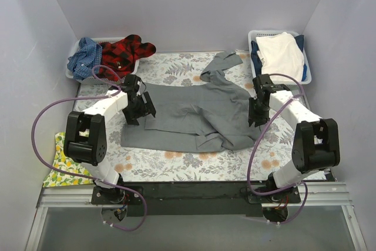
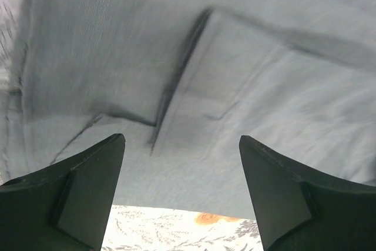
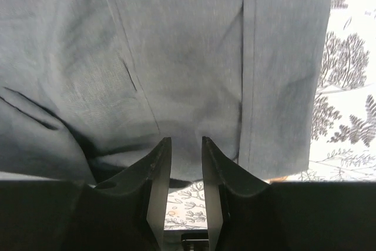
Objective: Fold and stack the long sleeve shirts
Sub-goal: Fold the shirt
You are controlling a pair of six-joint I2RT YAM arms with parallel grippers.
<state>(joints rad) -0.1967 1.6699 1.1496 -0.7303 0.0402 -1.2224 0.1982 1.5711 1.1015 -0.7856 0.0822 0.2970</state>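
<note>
In the middle of the table (image 1: 176, 166), the grey shirt (image 1: 194, 119) is found only partly folded between the spread left gripper (image 1: 141, 111) and the narrowed right gripper (image 1: 257, 116), whose hold cannot be told; the plaid shirt (image 1: 126, 51) and blue shirt (image 1: 84, 57) are left unfolded at the far left corner.

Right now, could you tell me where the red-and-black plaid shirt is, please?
In the top view, the red-and-black plaid cloth shirt lies at the far left corner, draped over a white basket beside the blue checked shirt.
</note>
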